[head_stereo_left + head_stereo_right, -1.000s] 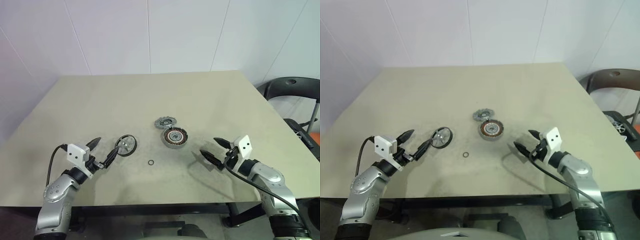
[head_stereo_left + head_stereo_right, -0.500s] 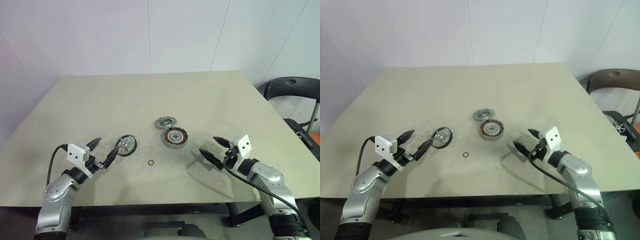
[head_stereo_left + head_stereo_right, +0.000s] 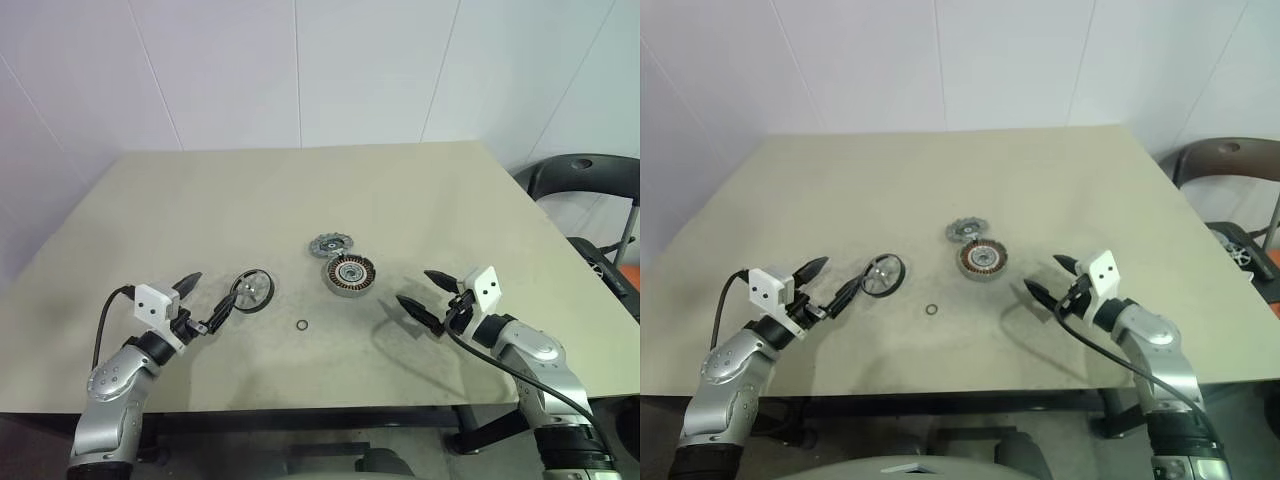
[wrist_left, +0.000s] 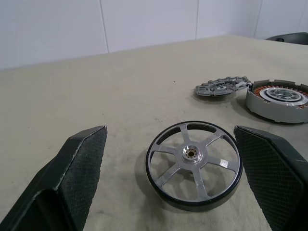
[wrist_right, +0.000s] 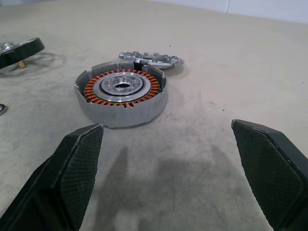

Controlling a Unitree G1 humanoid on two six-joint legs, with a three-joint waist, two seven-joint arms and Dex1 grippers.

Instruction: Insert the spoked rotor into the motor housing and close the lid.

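The spoked rotor (image 3: pixel 251 289), a black ring with silvery spokes, lies tilted on the table left of centre. My left gripper (image 3: pixel 206 304) hovers open just short of it, its fingers (image 4: pixel 82 163) spread a little narrower than the rotor (image 4: pixel 194 163). The motor housing (image 3: pixel 349 274) with copper windings sits near the table's middle. The grey holed lid (image 3: pixel 328 243) lies just behind it, touching or nearly touching. My right gripper (image 3: pixel 426 297) stands open to the housing's right, pointing at the housing (image 5: pixel 122 96), with nothing between its fingers.
A tiny thin ring (image 3: pixel 302 325) lies on the beige table (image 3: pixel 300 190) between the rotor and the housing, toward the front edge. A dark chair (image 3: pixel 585 190) stands off the table's right side.
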